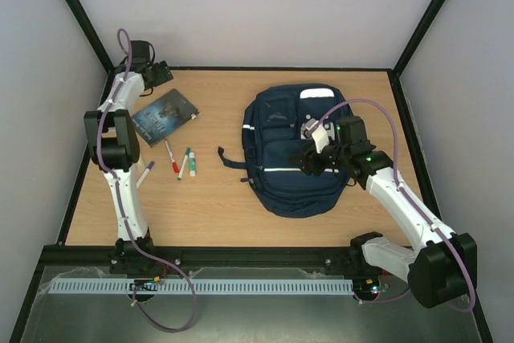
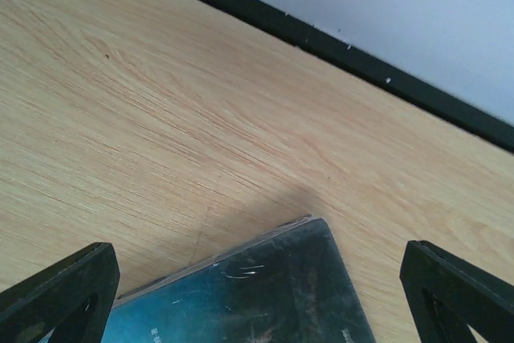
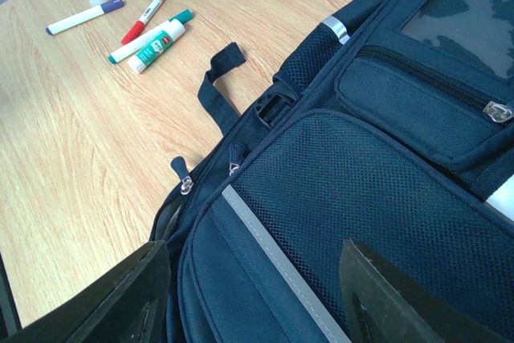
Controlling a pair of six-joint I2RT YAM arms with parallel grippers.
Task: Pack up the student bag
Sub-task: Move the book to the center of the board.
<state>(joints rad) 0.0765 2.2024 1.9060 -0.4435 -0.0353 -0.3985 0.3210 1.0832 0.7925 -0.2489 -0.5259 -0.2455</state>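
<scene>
- Desk (image 1: 217,198) rimmed by a black rail (image 1: 241,69) at 9, 12 and 3 o'clock.
- Bare wood along 6 o'clock, below the markers (image 1: 184,164) and bag; a bare lane at centre, between those markers and the student bag (image 1: 293,150).
- Student bag toward 3 o'clock of the desk, right flank near the 3 o'clock rail.
- Left end effector (image 2: 257,267) at 10 o'clock, released, jaws spread wide, gripping nothing; poised over the far corner of the book (image 1: 165,116).
- Right end effector (image 3: 253,255) above the bag's mesh pocket (image 3: 361,198), jaws apart, nothing clamped; contact with the fabric impossible to tell.
- Bag flat, pockets up; long axis roughly 12 to 6 o'clock; pale patch (image 1: 318,92) at the 12 end, rounded end at 6; loose strap (image 1: 230,157) out toward 9.
</scene>
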